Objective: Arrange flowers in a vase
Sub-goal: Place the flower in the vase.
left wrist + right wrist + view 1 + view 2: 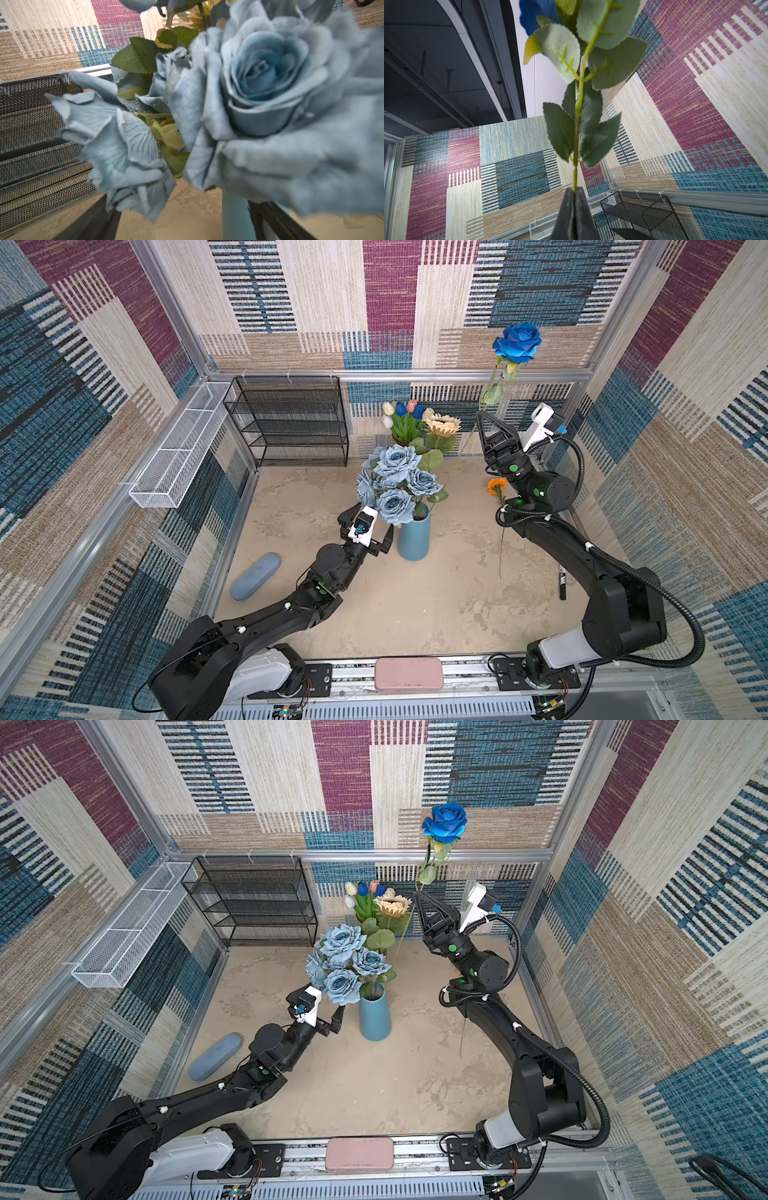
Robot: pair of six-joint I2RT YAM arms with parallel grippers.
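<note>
Right gripper (482, 415) is closed on the rose (517, 342) stem, with the bloom high and well apart from the vase (413, 539). Left gripper (376, 541) stands wide open beside the vase, holding nothing. Risk: the stem snags the bunch (395, 481) crowding the mouth and tips the unclamped vase. Blooms hide most of the mouth; the stem's lower end is faint.

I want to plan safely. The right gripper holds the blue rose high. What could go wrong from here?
1. The right gripper pinches the rose only at its thin stem, so the stem may twist or slip.
2. The pale roses crowd the vase mouth; the stem could catch on them.
3. The left gripper is open, not holding the vase, so a push might tip it.
</note>
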